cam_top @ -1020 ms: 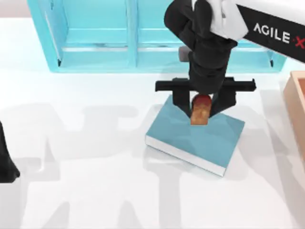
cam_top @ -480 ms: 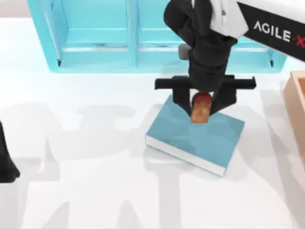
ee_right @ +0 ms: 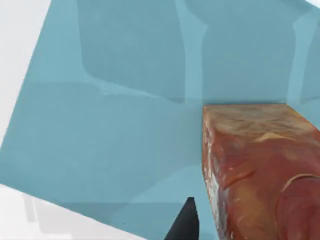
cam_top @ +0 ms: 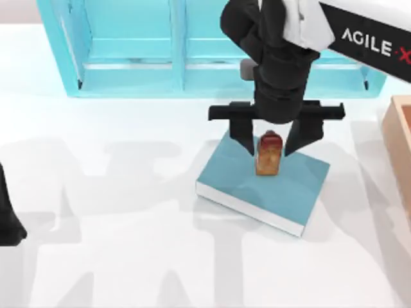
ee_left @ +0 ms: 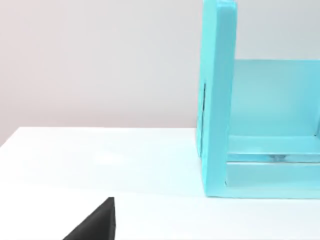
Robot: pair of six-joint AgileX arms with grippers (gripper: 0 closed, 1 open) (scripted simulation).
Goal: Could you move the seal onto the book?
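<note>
Seal (cam_top: 268, 154) stands upright on the book (cam_top: 260, 183), on the cover's 12 o'clock half, reddish rounded top up. In the right wrist view the seal (ee_right: 260, 170) sits base-down on the teal cover (ee_right: 110, 150).

My right hand (cam_top: 270, 138) hangs directly over the seal, released: its two black fingers (cam_top: 242, 136) are spread, one at the seal's 9 o'clock and one at its 3 o'clock, each with a visible gap to the block. Nothing is gripped.

The book lies flat on the white table (cam_top: 115, 244), turned at an angle, white page edges showing along its 6 o'clock side. The teal shelf unit (cam_top: 128, 51) stands at 12 o'clock from the book, apart from it. An orange-brown box edge (cam_top: 399, 128) sits at 3 o'clock.

My left arm (cam_top: 8, 218) is parked at the table's 9 o'clock edge; I cannot tell how its hand stands. Its wrist view faces the shelf unit's side wall (ee_left: 217, 100).
</note>
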